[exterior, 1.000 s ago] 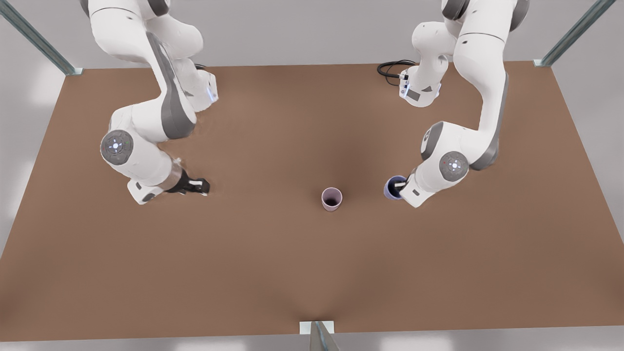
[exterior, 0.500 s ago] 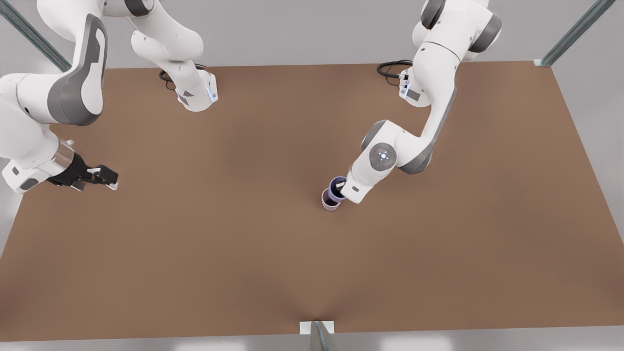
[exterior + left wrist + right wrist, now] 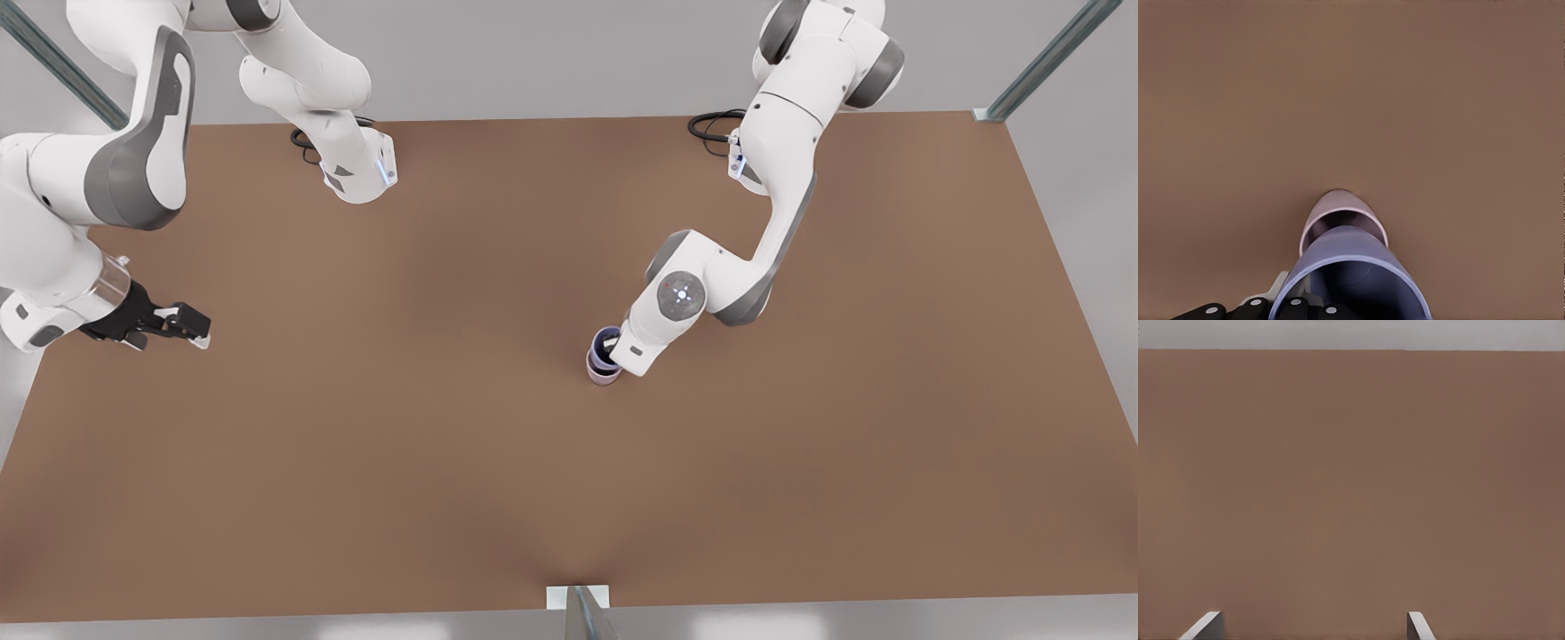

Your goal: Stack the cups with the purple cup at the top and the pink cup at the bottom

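The purple cup (image 3: 606, 343) was found clamped at its rim by the left gripper (image 3: 613, 349), near the middle of the brown table (image 3: 444, 462). It was held directly over the pink cup (image 3: 603, 374), partly lowered into it; the pink rim (image 3: 1342, 200) was seen past the purple wall (image 3: 1350, 257). The right gripper (image 3: 182, 324) was parked at the front view's left table edge, fingers (image 3: 1205, 628) spread apart, nothing held.

Front view: high, looking down on the whole table (image 3: 444, 462). Wrist views: close, low, sharing its brown surface.
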